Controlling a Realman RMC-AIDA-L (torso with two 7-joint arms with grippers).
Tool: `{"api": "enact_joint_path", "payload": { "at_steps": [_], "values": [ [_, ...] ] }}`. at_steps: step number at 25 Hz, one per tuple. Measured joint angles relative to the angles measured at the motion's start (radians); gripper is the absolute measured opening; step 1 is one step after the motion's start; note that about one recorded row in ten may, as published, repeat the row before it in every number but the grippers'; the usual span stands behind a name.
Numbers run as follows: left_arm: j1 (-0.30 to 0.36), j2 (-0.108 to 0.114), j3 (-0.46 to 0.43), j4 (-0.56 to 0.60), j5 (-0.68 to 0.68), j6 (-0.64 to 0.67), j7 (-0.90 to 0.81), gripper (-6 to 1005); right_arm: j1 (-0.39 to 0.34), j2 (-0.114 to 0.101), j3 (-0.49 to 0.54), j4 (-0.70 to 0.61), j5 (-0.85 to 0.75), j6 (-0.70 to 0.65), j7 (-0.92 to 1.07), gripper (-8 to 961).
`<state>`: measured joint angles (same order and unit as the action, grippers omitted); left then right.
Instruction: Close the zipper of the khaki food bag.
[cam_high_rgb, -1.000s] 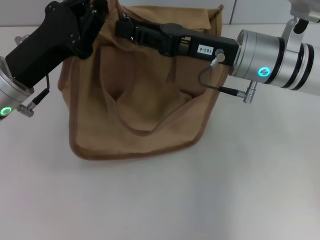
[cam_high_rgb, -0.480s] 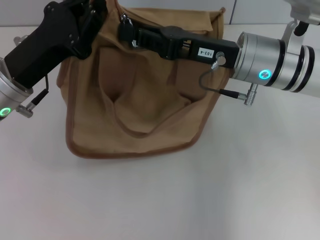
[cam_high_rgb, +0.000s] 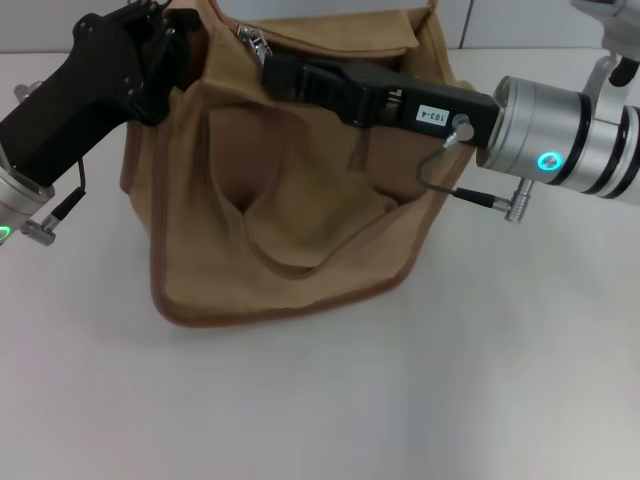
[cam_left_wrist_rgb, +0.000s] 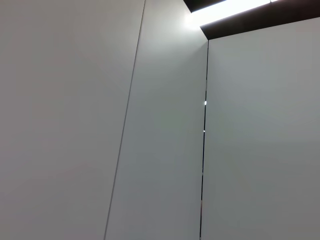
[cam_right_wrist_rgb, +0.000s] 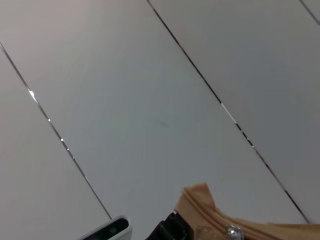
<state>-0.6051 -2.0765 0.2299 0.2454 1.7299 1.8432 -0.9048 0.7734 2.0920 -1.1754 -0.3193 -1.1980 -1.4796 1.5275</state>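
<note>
The khaki food bag (cam_high_rgb: 290, 200) stands in the middle of the white table, with one looped handle hanging down its front. My left gripper (cam_high_rgb: 178, 35) is at the bag's top left corner, shut on the fabric edge. My right gripper (cam_high_rgb: 268, 62) reaches across the bag's top from the right. It is shut at the zipper's silver pull tab (cam_high_rgb: 250, 40) near the left end. The zipper track is mostly hidden behind the right gripper. The right wrist view shows a khaki edge of the bag (cam_right_wrist_rgb: 210, 215) with a silver metal piece (cam_right_wrist_rgb: 232, 231). The left wrist view shows wall panels and a ceiling light.
The white table (cam_high_rgb: 330, 400) spreads in front of and beside the bag. A grey panelled wall (cam_right_wrist_rgb: 150, 100) stands behind it. A cable with a metal plug (cam_high_rgb: 500, 200) hangs below my right wrist, close to the bag's right side.
The right gripper and the bag have shifted to the right. The right gripper has drawn back to the right along the bag's top, and the top left corner is held as high as before.
</note>
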Motion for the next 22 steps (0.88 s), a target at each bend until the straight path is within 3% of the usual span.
{"api": "enact_joint_path", "payload": {
  "at_steps": [14,22],
  "values": [
    [0.052,0.004,0.0,0.003,-0.045,0.011,0.001,26,-0.07,-0.01,0.001,-0.039,-0.003,0.008,0.015,9],
    [0.068,0.006,-0.001,0.011,-0.055,0.013,0.001,26,-0.18,-0.018,0.036,-0.106,-0.009,0.026,0.033,9]
  ]
}}
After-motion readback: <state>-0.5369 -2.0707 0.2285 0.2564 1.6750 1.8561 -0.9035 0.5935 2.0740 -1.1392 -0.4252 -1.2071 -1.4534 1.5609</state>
